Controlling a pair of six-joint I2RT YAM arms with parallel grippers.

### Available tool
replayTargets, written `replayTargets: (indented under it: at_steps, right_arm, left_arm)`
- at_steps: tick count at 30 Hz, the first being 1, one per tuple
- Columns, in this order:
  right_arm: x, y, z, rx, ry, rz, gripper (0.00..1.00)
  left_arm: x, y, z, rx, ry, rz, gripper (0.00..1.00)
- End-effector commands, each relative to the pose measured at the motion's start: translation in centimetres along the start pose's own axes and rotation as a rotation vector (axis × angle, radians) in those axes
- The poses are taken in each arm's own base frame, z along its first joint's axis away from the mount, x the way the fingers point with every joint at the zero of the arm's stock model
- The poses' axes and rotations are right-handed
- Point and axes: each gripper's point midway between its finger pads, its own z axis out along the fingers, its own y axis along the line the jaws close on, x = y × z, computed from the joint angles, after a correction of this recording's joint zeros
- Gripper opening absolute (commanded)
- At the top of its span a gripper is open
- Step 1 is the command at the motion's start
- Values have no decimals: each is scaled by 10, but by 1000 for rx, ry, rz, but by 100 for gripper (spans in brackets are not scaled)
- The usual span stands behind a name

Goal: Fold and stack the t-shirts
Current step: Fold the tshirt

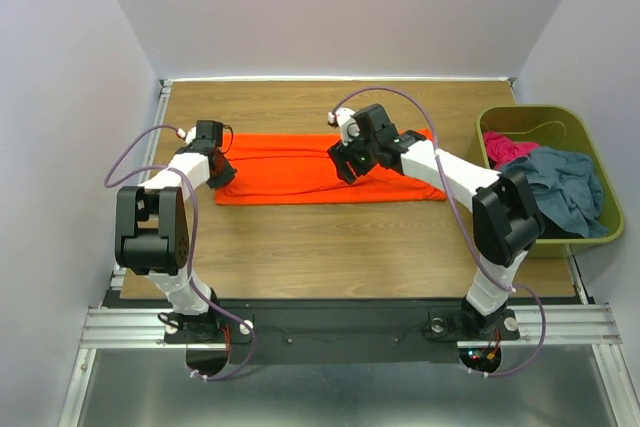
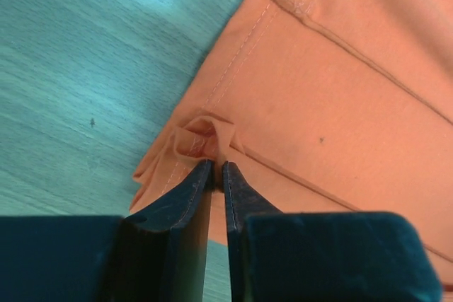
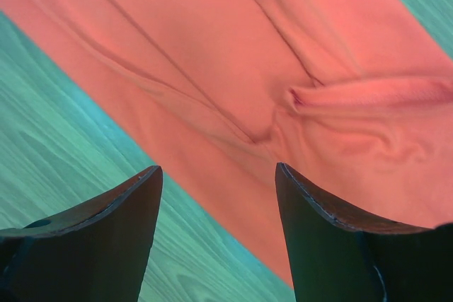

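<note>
1. On the wooden table (image 1: 330,237), an orange shirt (image 1: 300,172) is laid as a long folded strip, its long axis running left to right.
2. At the strip's left end, the left gripper (image 2: 218,169) is seen nearly closed, with a small tuck of the shirt's hemmed corner pinched between its dark fingertips (image 2: 185,192).
3. Above the strip's middle, towards its right half, the right gripper (image 3: 218,175) is held wide apart with nothing between its fingers; a soft ridge of cloth lies just ahead of it.
4. The left end is judged to be the part to be carried over towards the right, so the left arm is the nearer one for that fold.
5. The cloth appears as thin, soft knit with stitched hems and shallow creases.
6. Right of the strip, an olive tub (image 1: 585,232) is seen holding a blue-grey shirt (image 1: 565,192) and a pink shirt (image 1: 505,147), crumpled together.
</note>
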Motion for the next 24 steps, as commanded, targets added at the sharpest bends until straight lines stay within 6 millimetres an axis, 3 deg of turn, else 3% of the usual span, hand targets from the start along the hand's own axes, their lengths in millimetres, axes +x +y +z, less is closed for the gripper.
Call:
replayTargets:
  at_steps: [1, 6, 13, 24]
  right_arm:
    - [-32, 20, 13, -47, -76, -106, 70]
    - [-41, 34, 30, -70, -77, -163, 68]
    - [-47, 55, 55, -94, -72, -249, 64]
    - [-45, 64, 86, -72, -44, -352, 62]
  left_arm:
    - [-28, -10, -15, 11, -71, 2, 22]
    - [-33, -16, -12, 19, -65, 1, 11]
    - [-43, -21, -9, 27, -66, -14, 10]
    - [-36, -16, 0, 28, -27, -28, 10]
